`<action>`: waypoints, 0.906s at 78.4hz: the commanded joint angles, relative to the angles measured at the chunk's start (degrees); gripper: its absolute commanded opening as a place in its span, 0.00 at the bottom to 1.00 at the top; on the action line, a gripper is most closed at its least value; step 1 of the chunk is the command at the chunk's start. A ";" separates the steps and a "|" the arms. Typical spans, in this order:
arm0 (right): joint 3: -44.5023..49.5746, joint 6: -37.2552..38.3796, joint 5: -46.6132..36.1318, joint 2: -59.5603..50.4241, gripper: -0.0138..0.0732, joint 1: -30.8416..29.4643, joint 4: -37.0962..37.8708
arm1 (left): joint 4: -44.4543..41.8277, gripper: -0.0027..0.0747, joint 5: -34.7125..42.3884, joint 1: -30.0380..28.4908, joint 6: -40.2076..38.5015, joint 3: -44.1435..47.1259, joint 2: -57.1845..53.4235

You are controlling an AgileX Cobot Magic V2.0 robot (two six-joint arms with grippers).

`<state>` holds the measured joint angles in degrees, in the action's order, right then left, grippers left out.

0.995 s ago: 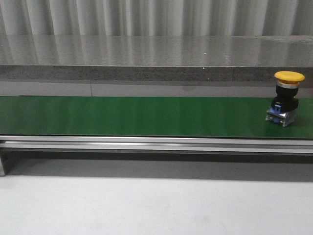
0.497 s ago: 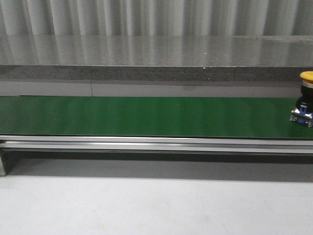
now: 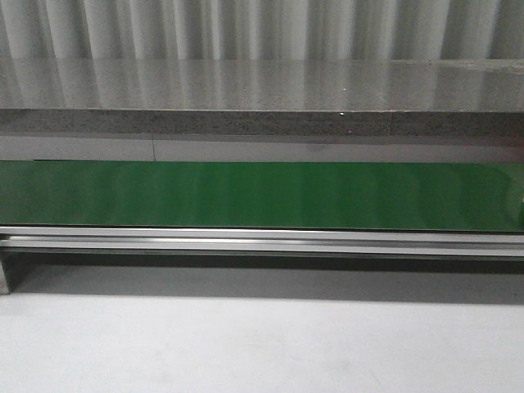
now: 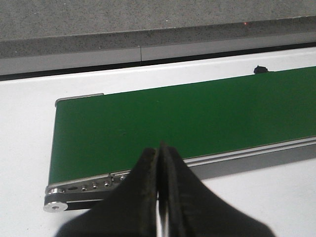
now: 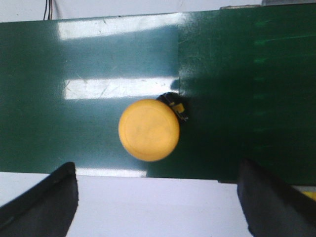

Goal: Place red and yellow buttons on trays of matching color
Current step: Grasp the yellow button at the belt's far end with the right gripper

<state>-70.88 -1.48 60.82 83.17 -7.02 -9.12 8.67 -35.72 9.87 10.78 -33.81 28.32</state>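
Observation:
A yellow button [image 5: 149,130] with a black base stands upright on the green belt [image 5: 237,74], seen from above in the right wrist view. My right gripper [image 5: 157,197] hangs above it, wide open, its black fingers [image 5: 47,200] over the white table edge on either side; nothing is between them. My left gripper [image 4: 160,190] is shut with nothing in it, over the belt's near rail [image 4: 98,183] at the belt's end. In the front view the green belt [image 3: 262,195] carries no button. No red button and no tray show clearly.
A grey stone ledge [image 3: 262,90] runs behind the belt. A white table surface [image 3: 262,344] lies in front of the aluminium rail [image 3: 262,241]. A sliver of yellow [image 5: 309,195] shows at the edge of the right wrist view.
In the front view the yellow button rode the belt to the right and left the frame; it now shows only in the right wrist view.

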 commanded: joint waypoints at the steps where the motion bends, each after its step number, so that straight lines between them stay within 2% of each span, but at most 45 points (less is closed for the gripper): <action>1: -1.93 -2.02 -3.41 0.40 0.90 -0.07 -0.19 | 0.58 0.01 4.31 0.31 -0.05 -1.52 0.08; 8: -1.93 -3.21 -4.20 2.27 0.89 -0.12 -0.03 | 0.58 0.01 4.31 0.31 -0.05 -1.52 0.08; 13: -1.93 -3.51 -4.80 4.03 0.83 -0.12 0.92 | 0.58 0.01 4.31 0.31 -0.05 -1.52 0.08; 19: -1.93 -3.45 -5.68 5.90 0.68 -0.23 1.87 | 0.58 0.01 4.31 0.31 -0.05 -1.52 0.08; 21: -1.93 -3.45 -6.15 6.63 0.57 -0.23 1.97 | 0.58 0.01 4.31 0.31 -0.05 -1.52 0.08; 28: -1.93 -3.45 -7.10 6.92 0.40 -0.23 1.97 | 0.58 0.01 4.31 0.31 -0.05 -1.52 0.08; 32: -1.93 -3.45 -7.66 6.92 0.35 -0.23 2.02 | 0.58 0.01 4.31 0.31 -0.05 -1.52 0.08; 50: -1.69 -0.45 -7.95 5.20 0.35 -1.08 2.16 | 0.58 0.01 4.31 0.31 -0.05 -1.52 0.08; 71: -1.11 6.72 -8.72 -1.93 0.35 -9.64 2.16 | 0.58 0.01 4.31 0.31 -0.05 -1.52 0.08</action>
<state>-70.90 3.81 54.29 85.37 -14.47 -6.92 8.67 -35.72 9.87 10.78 -33.81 28.32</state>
